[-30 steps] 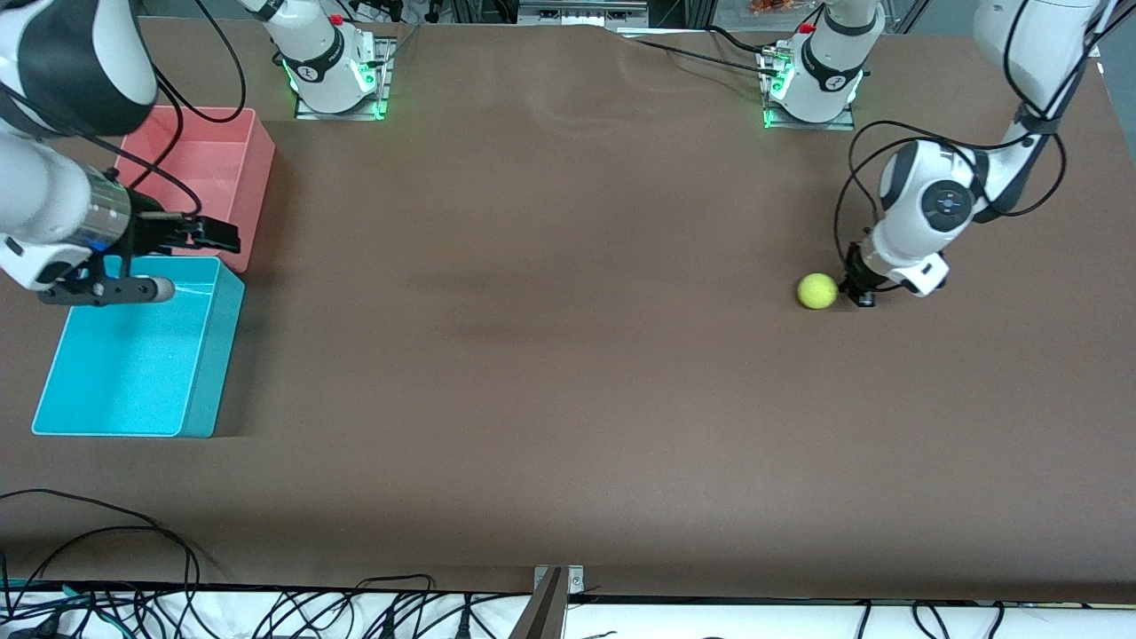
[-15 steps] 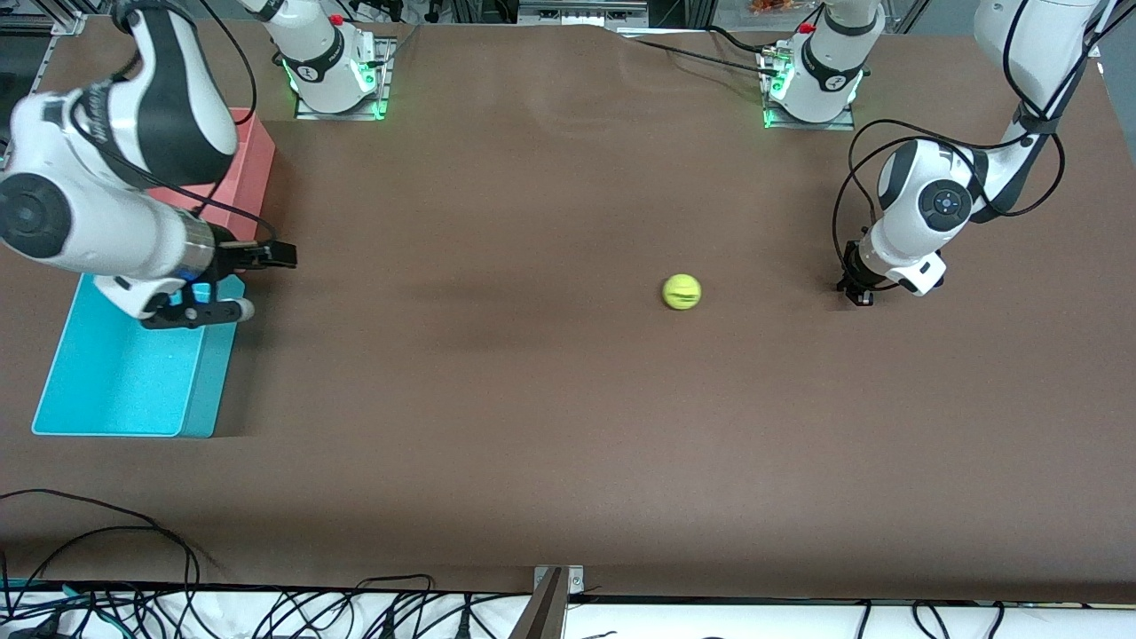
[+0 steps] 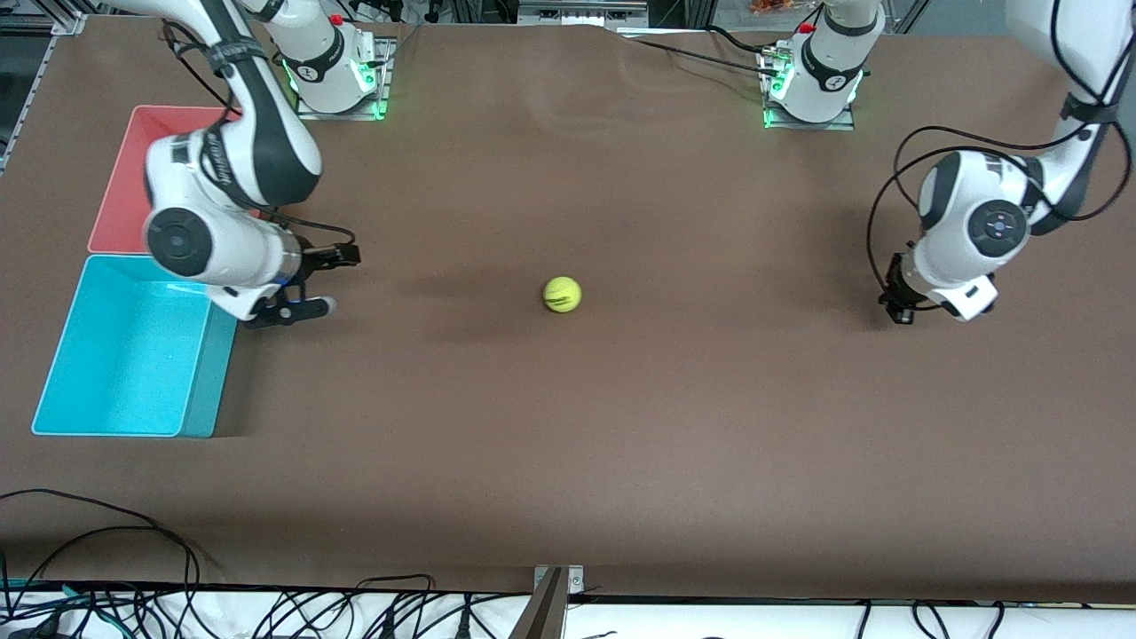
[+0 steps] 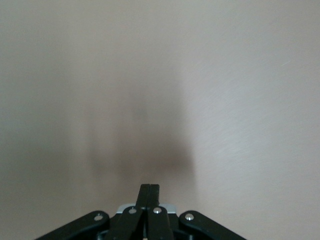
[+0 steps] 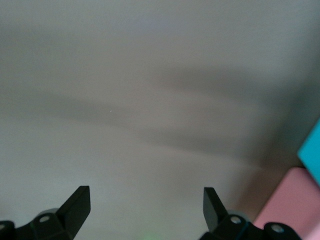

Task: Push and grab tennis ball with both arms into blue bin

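The tennis ball [image 3: 562, 294] lies on the brown table near its middle, apart from both grippers. The blue bin [image 3: 124, 355] stands at the right arm's end of the table. My right gripper [image 3: 341, 281] is open and empty, well above the table beside the bin, its opening toward the ball; in the right wrist view [image 5: 146, 205] its jaws stand wide apart over bare table. My left gripper [image 3: 895, 310] is shut and empty, low over the table at the left arm's end; the left wrist view [image 4: 149, 192] shows only table. Neither wrist view shows the ball.
A pink bin [image 3: 120, 186] stands against the blue bin, farther from the front camera. Corners of the blue bin [image 5: 312, 145] and the pink bin [image 5: 290, 205] show in the right wrist view. Cables hang along the table's front edge [image 3: 266, 612].
The ball has rolled from beside my left gripper toward the right arm's end. My right gripper has swung from over the blue bin out beside it. My left gripper has drawn back.
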